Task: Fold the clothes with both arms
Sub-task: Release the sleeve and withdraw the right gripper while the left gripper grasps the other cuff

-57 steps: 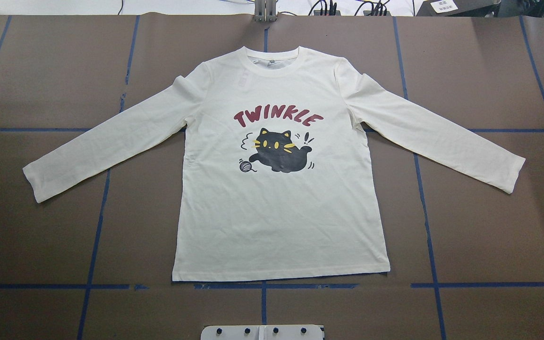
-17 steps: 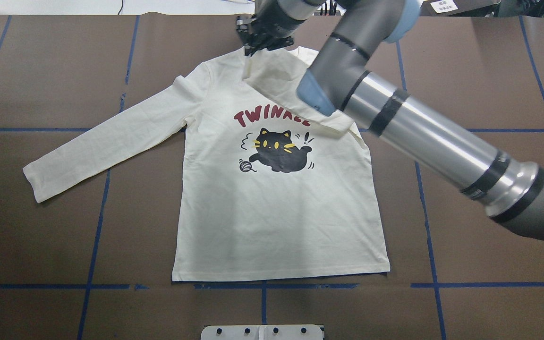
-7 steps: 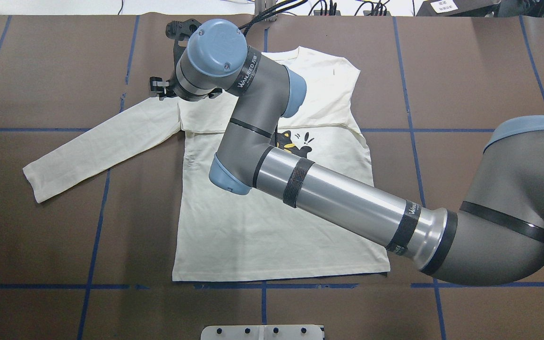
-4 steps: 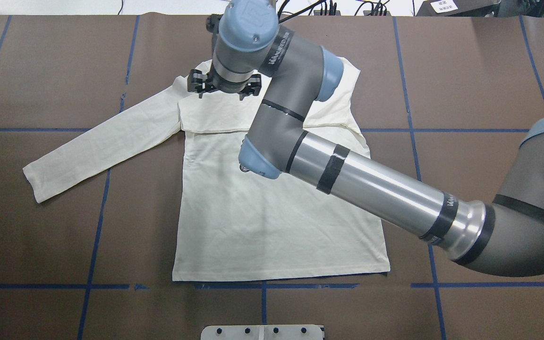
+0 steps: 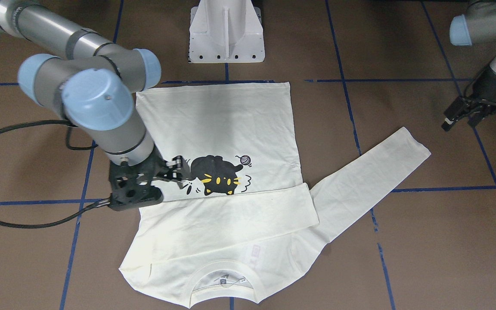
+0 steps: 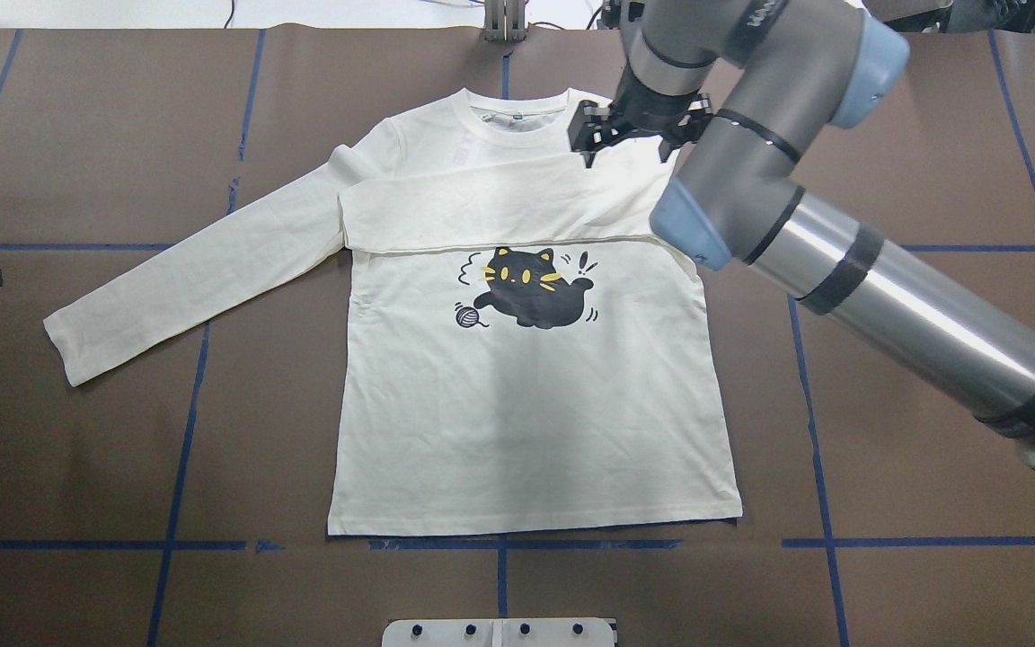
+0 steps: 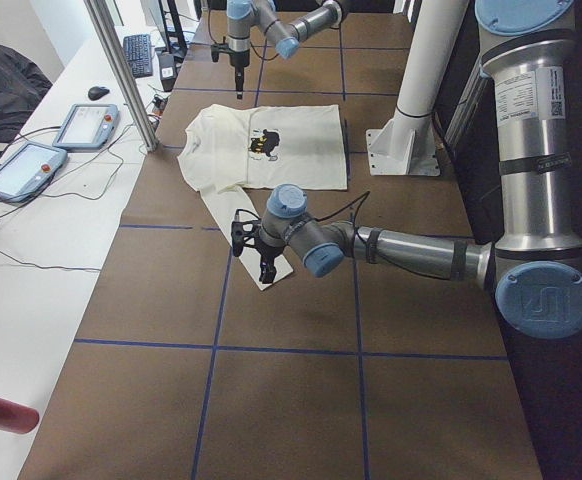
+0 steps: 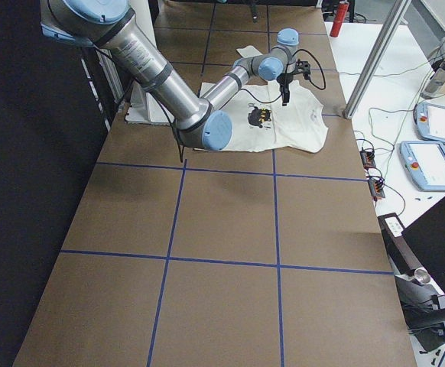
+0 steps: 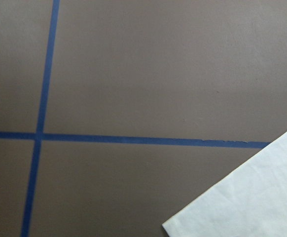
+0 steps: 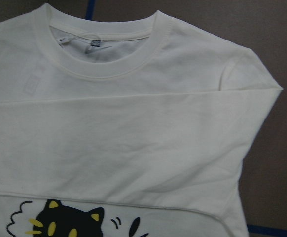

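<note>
The cream-white shirt (image 6: 526, 404) lies flat, print up, its black cat (image 6: 526, 292) showing. Its right sleeve (image 6: 482, 202) is folded across the chest and covers the lettering. The other sleeve (image 6: 185, 270) stretches out to the left. My right gripper (image 6: 627, 144) hovers open over the shirt's right shoulder, holding nothing; its wrist view looks down on the collar (image 10: 104, 54). My left gripper (image 5: 461, 120) hangs open above the table just beyond the spread sleeve's cuff (image 9: 252, 197), apart from it.
Brown table cover with blue tape lines (image 6: 176, 431). The white pedestal base (image 5: 226, 34) stands at the robot's edge of the table. A side bench holds tablets (image 7: 81, 125) and a red cylinder (image 7: 1, 412), behind a metal post (image 7: 121, 70).
The right gripper drew the right sleeve across the chest to the left, let it go, then swung back right over the right shoulder. The left gripper has entered at the left edge.
</note>
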Motion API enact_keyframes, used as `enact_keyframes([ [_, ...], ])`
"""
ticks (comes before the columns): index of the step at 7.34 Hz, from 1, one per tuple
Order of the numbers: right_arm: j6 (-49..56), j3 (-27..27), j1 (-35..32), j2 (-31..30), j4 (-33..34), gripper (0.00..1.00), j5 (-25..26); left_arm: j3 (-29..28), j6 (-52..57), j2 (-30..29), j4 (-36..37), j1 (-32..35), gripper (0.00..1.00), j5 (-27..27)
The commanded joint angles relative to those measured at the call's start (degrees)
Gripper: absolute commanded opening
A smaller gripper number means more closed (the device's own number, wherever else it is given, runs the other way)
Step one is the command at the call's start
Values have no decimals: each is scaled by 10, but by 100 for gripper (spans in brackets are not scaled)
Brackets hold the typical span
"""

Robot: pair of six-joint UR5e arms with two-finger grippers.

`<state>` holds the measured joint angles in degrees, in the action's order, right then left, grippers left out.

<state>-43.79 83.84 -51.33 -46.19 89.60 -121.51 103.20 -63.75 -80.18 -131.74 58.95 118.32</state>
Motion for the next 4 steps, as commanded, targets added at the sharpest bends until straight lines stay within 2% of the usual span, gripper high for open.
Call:
enact_keyframes([
  [1, 128, 53, -75, -102, 22, 100, -52, -5, -143, 4, -19, -121, 100, -108],
  [4, 166, 81, -98, -166, 19, 100, -64, -50, -147, -18, -21, -146, 100, -157],
])
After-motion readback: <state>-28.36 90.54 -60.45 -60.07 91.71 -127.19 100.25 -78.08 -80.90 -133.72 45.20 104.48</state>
